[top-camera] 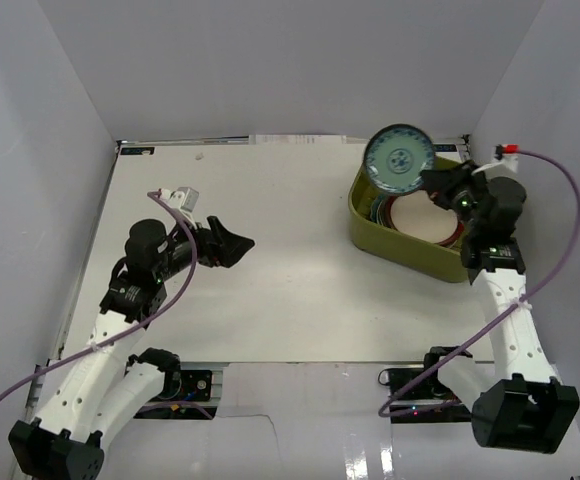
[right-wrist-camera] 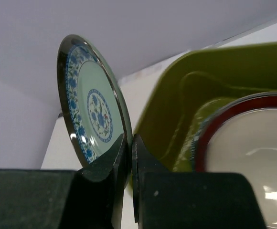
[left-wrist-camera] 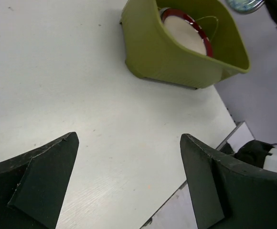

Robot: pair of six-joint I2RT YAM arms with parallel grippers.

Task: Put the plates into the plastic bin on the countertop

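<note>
Your right gripper (right-wrist-camera: 130, 143) pinches the rim of the small teal-rimmed round plate (top-camera: 398, 158), upper right; likely stiff, slick, breakable. Your left gripper (left-wrist-camera: 129, 138) gapes empty.

Overhead looks down; close wrist views share plastic bin (left-wrist-camera: 176, 62).

teal-rimmed plate (top-camera: 399, 160): on edge above olive bin (top-camera: 405, 252) | red-rimmed plate (top-camera: 425, 222): inside
</note>
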